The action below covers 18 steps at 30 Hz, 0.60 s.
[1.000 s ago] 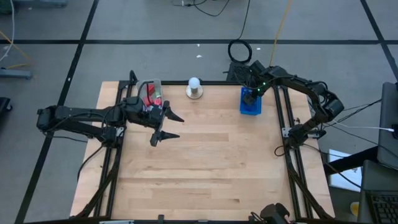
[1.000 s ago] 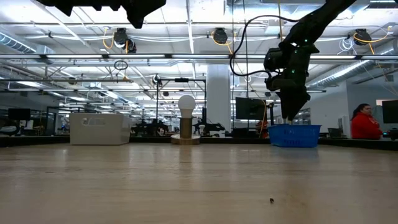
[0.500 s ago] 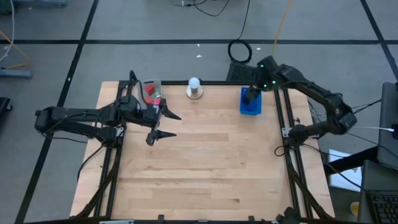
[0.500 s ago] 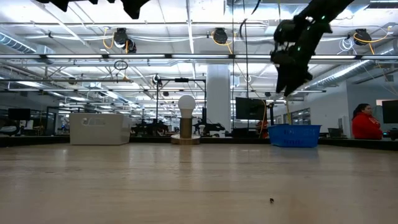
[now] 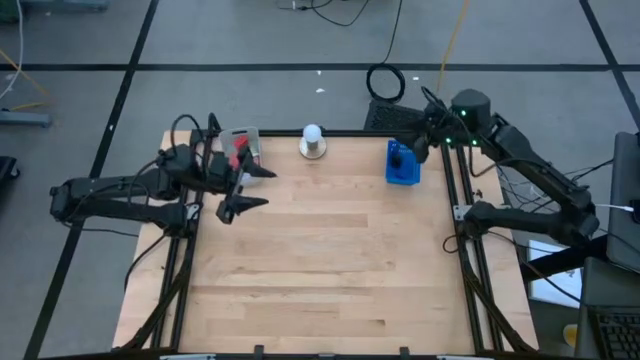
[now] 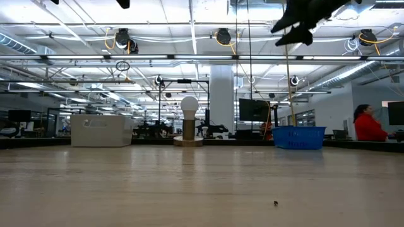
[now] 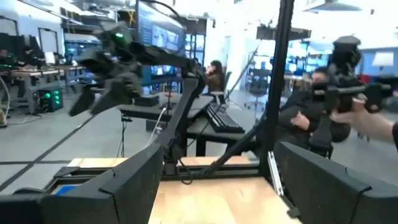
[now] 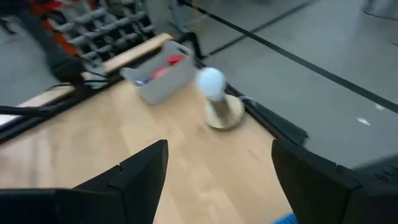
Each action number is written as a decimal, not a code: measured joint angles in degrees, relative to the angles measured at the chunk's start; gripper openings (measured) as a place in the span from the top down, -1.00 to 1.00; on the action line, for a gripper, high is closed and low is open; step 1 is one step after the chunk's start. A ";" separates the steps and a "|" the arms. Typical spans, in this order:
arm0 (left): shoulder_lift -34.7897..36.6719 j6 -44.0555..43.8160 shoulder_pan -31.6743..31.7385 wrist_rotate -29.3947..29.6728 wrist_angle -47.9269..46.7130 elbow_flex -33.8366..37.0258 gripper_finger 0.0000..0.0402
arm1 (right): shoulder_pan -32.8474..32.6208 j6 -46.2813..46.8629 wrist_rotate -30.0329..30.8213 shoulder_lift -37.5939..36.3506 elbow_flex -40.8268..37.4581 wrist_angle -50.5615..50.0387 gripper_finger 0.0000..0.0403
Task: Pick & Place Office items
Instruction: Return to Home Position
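Hovering empty: left claw [image 5: 250,188] spread, just beside the gray bin [image 5: 241,132]; right claw [image 5: 422,138] spread, high by the far-right blue bin [image 5: 405,178]. Office items [image 5: 240,151] sit inside the bins. Likely small, light, rigid: pinch across narrow sides.

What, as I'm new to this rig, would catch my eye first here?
The left gripper hangs open above the wooden table beside the grey bin; the right gripper, open too, hangs high by the blue bin. Between the bins, at the far edge, stands a white bulb on a round base.
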<state>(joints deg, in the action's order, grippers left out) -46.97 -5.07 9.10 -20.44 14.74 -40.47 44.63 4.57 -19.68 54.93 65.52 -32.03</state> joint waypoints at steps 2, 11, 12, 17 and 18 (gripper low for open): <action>0.83 -1.28 0.80 -0.83 -0.12 -0.02 -0.59 | -2.80 1.22 0.01 -0.58 0.00 1.13 -0.40; 1.72 -5.16 2.51 -5.08 -2.94 0.00 -0.59 | -21.56 4.25 3.34 -2.47 -6.30 21.94 -0.39; 1.72 -4.88 2.51 -5.10 -3.11 0.00 -0.59 | -23.56 3.93 3.39 -3.07 -7.84 25.67 -0.39; 3.49 -1.18 2.49 -5.02 -6.70 0.00 -0.59 | -30.10 3.79 3.51 -6.62 -14.40 37.48 -0.38; 4.42 -0.19 2.49 -4.82 -7.97 0.00 -0.59 | -30.98 3.79 3.98 -7.37 -15.31 38.29 -0.38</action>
<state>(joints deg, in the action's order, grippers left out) -42.56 -5.26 11.60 -25.26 6.76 -40.47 13.65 8.36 -15.70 47.55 50.21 6.26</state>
